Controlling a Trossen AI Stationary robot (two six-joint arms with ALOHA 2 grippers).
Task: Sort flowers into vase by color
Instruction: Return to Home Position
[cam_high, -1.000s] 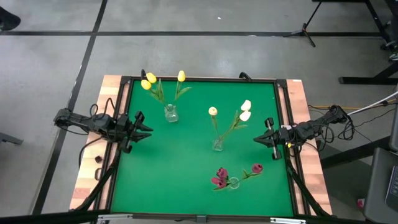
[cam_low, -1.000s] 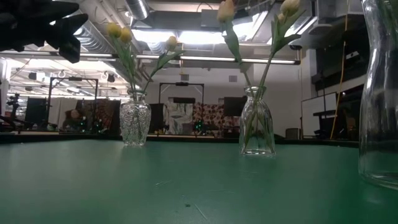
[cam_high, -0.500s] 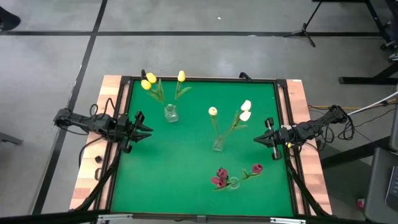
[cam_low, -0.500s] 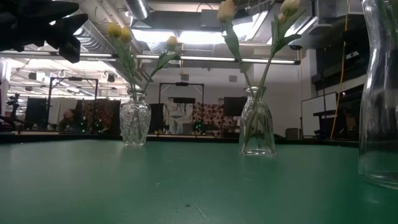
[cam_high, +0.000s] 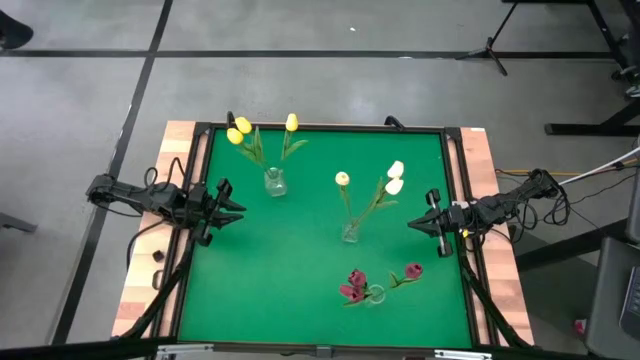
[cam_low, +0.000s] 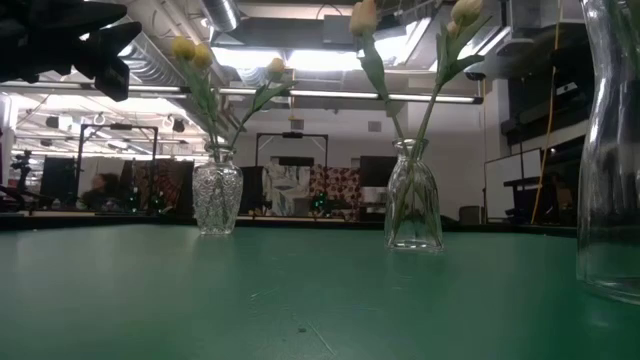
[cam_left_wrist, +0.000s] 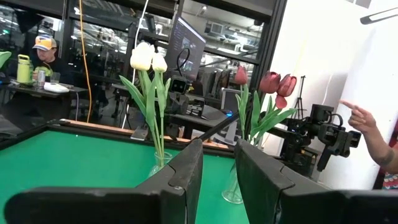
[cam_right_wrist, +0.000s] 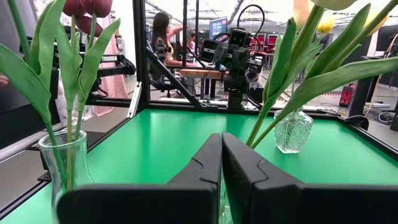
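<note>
- left gripper (cam_high: 236, 208) parked left side, fingers apart, empty
- right gripper (cam_high: 413, 224) parked right side, pinched closed, empty
- yellow tulips (cam_high: 242, 128) in back vase (cam_high: 275, 183), cream tulips (cam_high: 395, 178) middle vase (cam_high: 350, 233), red tulips (cam_high: 354, 285) front vase (cam_high: 375, 295)

From my station I see a wooden table (cam_high: 484, 170) whose middle is covered by a green mat (cam_high: 290, 270) inside a thin black frame (cam_high: 320, 127). Three glass vases stand upright on the mat, well apart from each other. A cut-glass vase (cam_high: 275, 183) is toward the far left part. A smooth clear vase (cam_high: 350, 232) is near the centre, a little to the right. The third vase (cam_high: 375, 294) is close to the near edge, on the right half. On the bare wood at the left side lies a small dark thing (cam_high: 158, 256); I cannot tell what it is.
</note>
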